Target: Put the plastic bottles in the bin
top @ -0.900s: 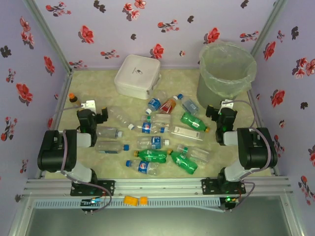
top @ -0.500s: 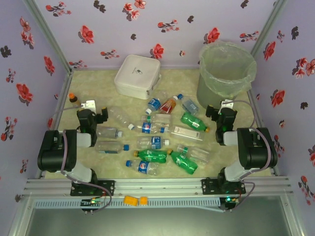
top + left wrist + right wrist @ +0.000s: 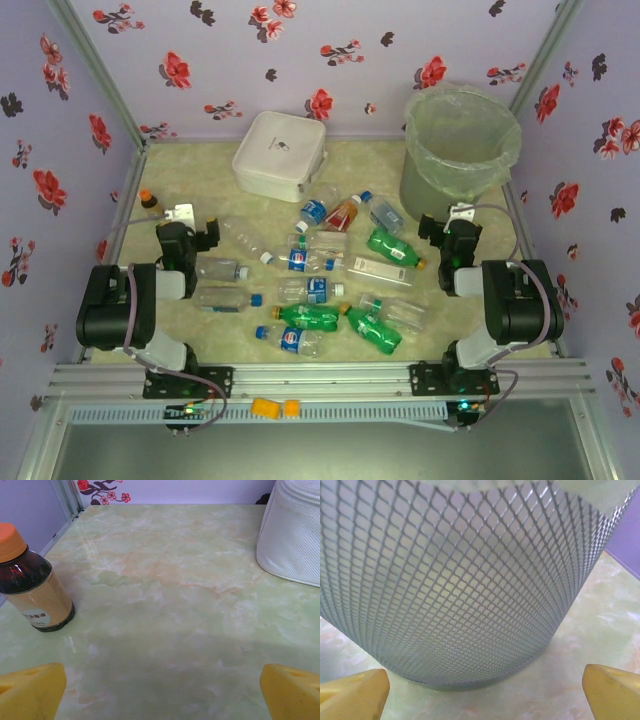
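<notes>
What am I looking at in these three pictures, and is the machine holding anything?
Two robot arms are bolted at the table's near edge. The overhead picture shows both, with plastic bottles scattered between them, a white lidded box behind, and the lined bin at the back right. The other two pictures come from wrist cameras. The left gripper, yellow fingers wide open, faces bare table, a small brown bottle with an orange cap and the box. The right gripper, also open, faces the bin's mesh wall. Nothing is held.

Right edge cuts the white box (image 3: pixel 295 535), bin (image 3: pixel 455 580) cropped at left edge, labels on plastic bottles (image 3: pixel 318 290) unreadably small.
</notes>
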Robot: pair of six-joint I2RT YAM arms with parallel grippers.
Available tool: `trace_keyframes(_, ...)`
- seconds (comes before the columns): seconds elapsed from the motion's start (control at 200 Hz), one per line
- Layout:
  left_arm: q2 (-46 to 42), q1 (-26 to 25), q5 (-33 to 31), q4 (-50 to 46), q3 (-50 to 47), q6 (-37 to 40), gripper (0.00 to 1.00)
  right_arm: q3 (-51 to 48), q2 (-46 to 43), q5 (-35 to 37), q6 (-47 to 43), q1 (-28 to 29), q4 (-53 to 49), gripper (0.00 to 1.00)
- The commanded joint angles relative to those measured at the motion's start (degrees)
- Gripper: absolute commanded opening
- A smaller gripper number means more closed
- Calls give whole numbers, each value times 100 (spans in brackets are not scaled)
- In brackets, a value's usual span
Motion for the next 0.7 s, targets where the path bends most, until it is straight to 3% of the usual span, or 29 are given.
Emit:
trace_keyframes(0.0,-374,-12,-357,-341,112,-28,100,-142,-445,252,-12,49,0,100)
trace_keyframes(0.13,-1033,-40,-703,-1096,255,-232,100,144,-1338,733,359,81,-1496,100)
trace_keyframes(0.285,-1519,-209,-1403,-2126,705,-858,100,362,-2286,743,930,128,-2822,100)
trace_keyframes(0.505,-2254,-843,-833,-2919,960,-2201,100,1198,-3178,394,2071,353,-5623,99)
trace_keyframes(0.695,-2341,-1830,-237,-3204,1084,-2830,100,2170,-3005,-255,2675,839,-7765,100)
